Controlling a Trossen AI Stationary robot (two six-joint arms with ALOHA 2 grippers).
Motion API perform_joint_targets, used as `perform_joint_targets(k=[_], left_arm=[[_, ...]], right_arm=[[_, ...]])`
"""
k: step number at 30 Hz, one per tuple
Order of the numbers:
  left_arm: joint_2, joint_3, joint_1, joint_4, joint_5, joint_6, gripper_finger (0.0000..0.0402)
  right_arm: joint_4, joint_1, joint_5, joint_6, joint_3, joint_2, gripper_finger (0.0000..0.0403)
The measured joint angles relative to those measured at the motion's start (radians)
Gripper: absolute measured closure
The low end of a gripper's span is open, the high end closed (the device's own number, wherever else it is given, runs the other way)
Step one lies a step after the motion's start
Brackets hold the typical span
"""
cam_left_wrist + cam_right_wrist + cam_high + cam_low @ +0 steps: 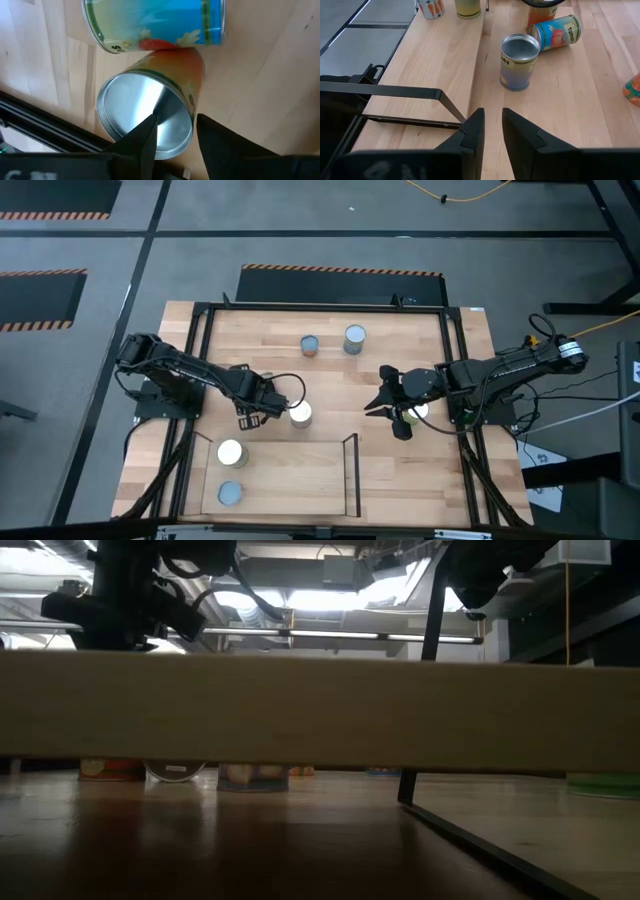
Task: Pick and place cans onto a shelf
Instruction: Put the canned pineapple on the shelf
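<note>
An upright orange-labelled can [150, 115] with a silver top stands on the table, against a blue-labelled can [155, 25] lying on its side. My left gripper [175, 132] is open right above it. One finger is over the silver top and the other is outside the can's wall. In the high view this gripper [255, 408] is left of a white-topped can [300, 414]. My right gripper [493, 127] hangs over mid-table, its fingers a little apart with nothing between them. The shelf [300, 475] holds two cans [231, 452] [231, 493]. My left gripper comes at the orange can's rim [191, 117] from above, pointing steeply down. The wall stands between its two fingers. I cannot tell whether either finger touches the can.
Two more cans [310, 345] [354, 338] stand near the table's far edge, and one can [416, 412] sits under my right arm. An upright silver-topped can [519, 60] is in front of my right gripper. The shelf's black rail [400, 91] runs near it.
</note>
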State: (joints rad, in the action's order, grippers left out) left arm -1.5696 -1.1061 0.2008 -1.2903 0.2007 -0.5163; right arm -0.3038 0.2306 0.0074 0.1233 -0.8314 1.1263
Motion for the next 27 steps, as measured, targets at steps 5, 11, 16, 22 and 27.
perform_joint_targets(k=[5,11,16,22,27], left_arm=[[0.0,0.0,0.001,0.002,-0.004,0.0,0.0305],[0.001,0.0,0.001,0.004,-0.009,-0.005,0.0341],[0.001,-0.001,0.001,0.004,-0.008,-0.005,0.0363],[0.002,-0.001,0.001,0.004,-0.008,-0.006,0.0386],[0.002,-0.001,0.001,0.004,-0.008,-0.006,0.0399]], right_arm=[[0.0,0.0,0.0,0.002,0.0,0.0,0.0331],[0.0,0.0,0.0,0.002,0.0,0.0,0.0331],[0.0,0.0,0.0,0.002,0.0,0.0,0.0331],[0.0,0.0,0.0,0.001,0.0,0.0,0.0331],[0.0,0.0,0.0,0.002,0.0,0.0,0.0331]])
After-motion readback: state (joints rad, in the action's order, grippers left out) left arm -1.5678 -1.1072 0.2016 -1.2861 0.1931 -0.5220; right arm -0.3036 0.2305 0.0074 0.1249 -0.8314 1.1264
